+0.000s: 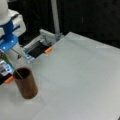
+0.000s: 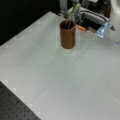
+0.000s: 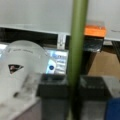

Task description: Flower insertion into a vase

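In a front view the white arm with its blue wrist piece hangs in the upper left corner, reaching down toward the vase (image 1: 26, 83), a straight-sided brown wood-grained cylinder with a dark inside that stands upright on the pale grey table (image 1: 82, 80) at lower left. A thin green flower stem (image 1: 11, 65) slants from under the arm down into the vase's mouth; the claw itself is cut off by the frame's left edge. An orange clip (image 1: 48, 50) sits on the table's far edge. In a front view from the opposite side the vase (image 2: 67, 35) stands at upper centre on the table (image 2: 62, 82), with the stem (image 2: 72, 12) rising out of its mouth to the top edge, tilted rightward; only a white arm part shows at upper right. In the wrist view the claw (image 3: 73, 100) shows as two dark, blocky fingers (image 3: 53, 97) clenched on the smooth olive-green stem (image 3: 77, 50), which runs up the middle of the frame. An orange clip (image 3: 95, 31) sits at upper right, below the table's grey surface.
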